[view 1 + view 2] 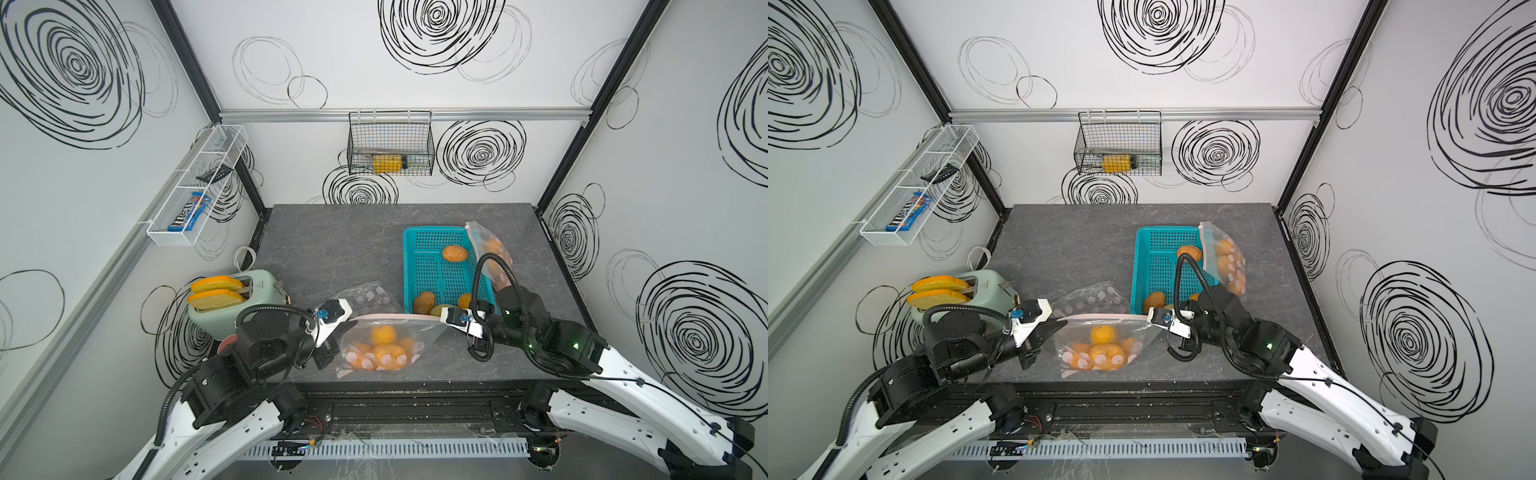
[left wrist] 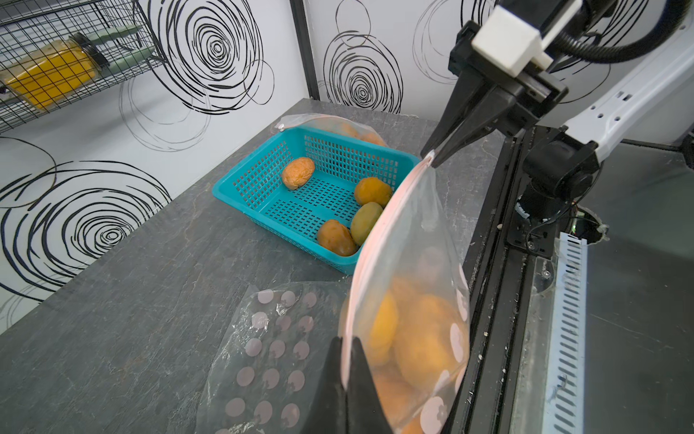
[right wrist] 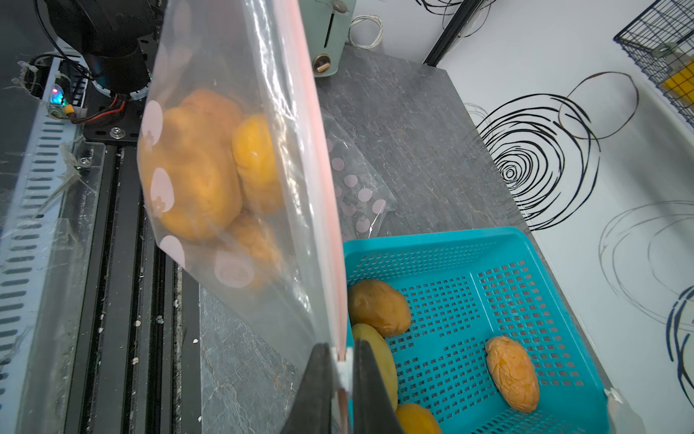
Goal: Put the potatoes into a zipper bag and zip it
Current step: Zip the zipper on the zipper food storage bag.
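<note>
Left wrist view: my left gripper [image 2: 346, 344] is pinched tight on the pink seal strip [image 3: 319, 150] at one end of the zipper bag [image 2: 420, 225], and the right gripper [image 2: 432, 159] is clamped on the strip's opposite end, so the bag's mouth runs taut between the two. Several potatoes [image 2: 424, 338] sit bunched low in the bag, beneath both grippers. Four loose potatoes [image 3: 512, 374] lie in the teal basket [image 3: 432, 235] just beside my right gripper. An empty dotted bag [image 2: 270, 357] lies flat near the left gripper.
</note>
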Robot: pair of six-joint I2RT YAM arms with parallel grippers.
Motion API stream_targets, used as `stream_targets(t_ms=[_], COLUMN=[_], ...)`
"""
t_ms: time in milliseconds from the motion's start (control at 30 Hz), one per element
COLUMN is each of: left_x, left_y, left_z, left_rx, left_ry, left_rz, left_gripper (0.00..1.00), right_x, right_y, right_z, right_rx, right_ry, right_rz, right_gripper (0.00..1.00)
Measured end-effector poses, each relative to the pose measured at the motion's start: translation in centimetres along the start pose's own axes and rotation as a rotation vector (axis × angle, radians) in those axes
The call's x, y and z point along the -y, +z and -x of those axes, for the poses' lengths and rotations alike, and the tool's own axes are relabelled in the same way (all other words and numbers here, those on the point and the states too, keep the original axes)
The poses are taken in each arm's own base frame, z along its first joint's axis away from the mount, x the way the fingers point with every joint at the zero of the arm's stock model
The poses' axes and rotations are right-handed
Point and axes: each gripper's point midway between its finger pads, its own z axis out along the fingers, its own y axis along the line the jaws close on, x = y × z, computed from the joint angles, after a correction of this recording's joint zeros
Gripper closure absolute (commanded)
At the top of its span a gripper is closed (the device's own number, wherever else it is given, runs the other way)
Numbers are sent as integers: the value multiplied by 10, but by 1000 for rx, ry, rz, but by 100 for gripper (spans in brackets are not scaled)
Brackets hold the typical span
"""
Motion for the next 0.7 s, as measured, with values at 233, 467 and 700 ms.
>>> stream_targets(t_ms=[233, 467, 700], left_x=[-10, -45, -69], left_y=[0, 3, 13], left_z=[-1, 6, 24], left_rx=[-6, -44, 7], left_ry=[-20, -64, -86], left_rz=[59, 235, 345], left_gripper=[100, 100, 100], right_x=[4, 35, 70], right_y=[0, -14, -18], right_z=[-1, 42, 94], right_rx=[-4, 184, 417], right_ry=[7, 151, 706], right_rz=[-15, -145, -138], right_gripper=[29, 29, 41])
